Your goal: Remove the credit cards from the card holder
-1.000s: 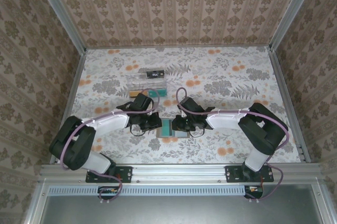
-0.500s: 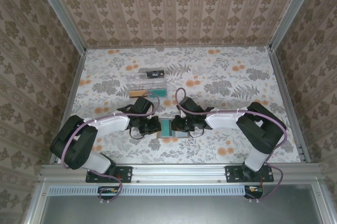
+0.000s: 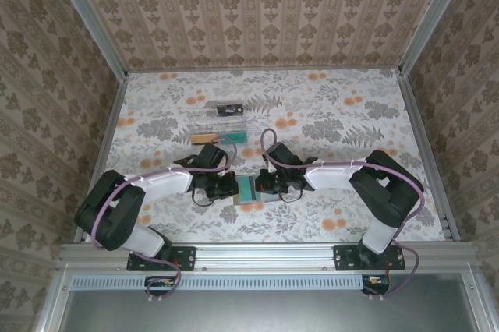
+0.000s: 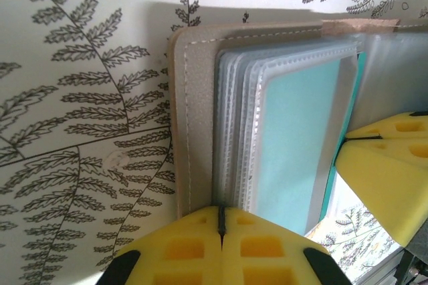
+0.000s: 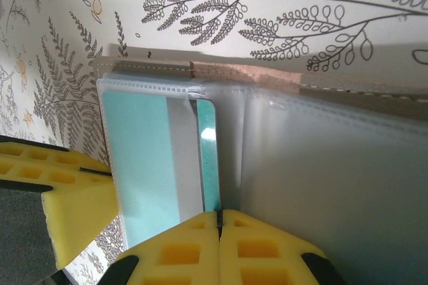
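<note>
The card holder (image 3: 251, 191) lies open on the flowered table between my two arms, its taupe cover (image 4: 192, 118) underneath and clear plastic sleeves (image 5: 334, 178) fanned on top. A teal credit card (image 4: 294, 138) sits among the sleeves. My left gripper (image 4: 221, 210) is shut on the near edge of the sleeve stack, at the holder's left side (image 3: 234, 188). My right gripper (image 5: 219, 217) is shut on the edge of the teal card (image 5: 208, 158), near the holder's middle. Each wrist view catches the other gripper's yellow fingers (image 4: 388, 158) (image 5: 53, 198).
Behind the holder a yellow-orange card (image 3: 205, 138) and a teal card (image 3: 232, 136) lie flat on the table. A clear plastic tray (image 3: 221, 114) stands just beyond them. Patterned walls enclose the table on three sides.
Both grippers have barely moved along the holder. The right gripper's jaws have closed onto the teal card.
</note>
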Robot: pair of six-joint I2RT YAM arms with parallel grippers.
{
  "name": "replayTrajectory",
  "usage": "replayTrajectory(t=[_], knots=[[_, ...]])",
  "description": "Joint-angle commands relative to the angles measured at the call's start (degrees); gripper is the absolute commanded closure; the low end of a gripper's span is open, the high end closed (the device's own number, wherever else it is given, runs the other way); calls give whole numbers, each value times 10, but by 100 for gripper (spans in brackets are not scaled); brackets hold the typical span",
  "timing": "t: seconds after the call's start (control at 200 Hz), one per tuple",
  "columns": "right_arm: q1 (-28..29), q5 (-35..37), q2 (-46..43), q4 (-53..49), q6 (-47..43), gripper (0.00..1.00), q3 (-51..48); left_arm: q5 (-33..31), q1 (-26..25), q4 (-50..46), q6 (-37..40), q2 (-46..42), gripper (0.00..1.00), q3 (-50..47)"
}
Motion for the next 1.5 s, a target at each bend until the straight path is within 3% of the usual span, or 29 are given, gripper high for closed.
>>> replayTrajectory(t=[0.0, 0.48, 0.68, 0.89, 1.495], knots=[[-10, -5, -19, -1, 0, 100, -11, -24, 3, -32, -10, 7, 100, 0], [-27, 1, -45, -18, -13, 100, -32, -28, 11, -49, 3, 3, 100, 11], [-27, -11, -33, -7, -13, 81, -25, -18, 8, -55, 16, -16, 100, 42], [-26, -20, -22, 1, -13, 77, -20, 2, -3, -32, 18, 4, 100, 59], [-24, -58, 14, 29, -9, 79, -3, -8, -6, -42, 14, 57, 100, 54]])
